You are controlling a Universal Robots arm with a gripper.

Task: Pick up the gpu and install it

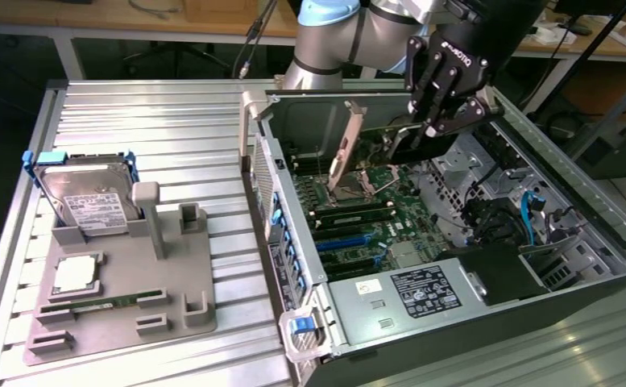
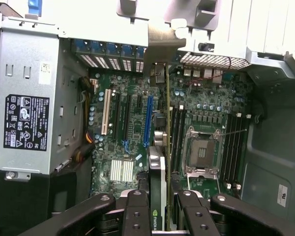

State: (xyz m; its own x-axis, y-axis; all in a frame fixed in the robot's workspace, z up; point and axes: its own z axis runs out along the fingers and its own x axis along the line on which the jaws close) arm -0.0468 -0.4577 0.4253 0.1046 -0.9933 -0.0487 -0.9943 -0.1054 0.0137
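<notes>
Claw point(image 1: 433, 133) clenched on the gpu point(image 1: 347, 145), which hangs edge-down between its fingers point(image 2: 137, 216) above the motherboard point(image 1: 361, 218) inside the open computer case point(image 1: 570, 266). Seen from the wrist, the card point(image 2: 160, 177) runs straight out from the fingertips, silver bracket point(image 2: 163, 44) at its far end.

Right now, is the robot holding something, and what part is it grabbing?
Yes. The end effector holds the gpu, pinching one edge of the thin card between its fingers, over the open computer case.

The fingers point(image 2: 137, 216) hide the gpu's point(image 2: 159, 182) upper edge.
</notes>
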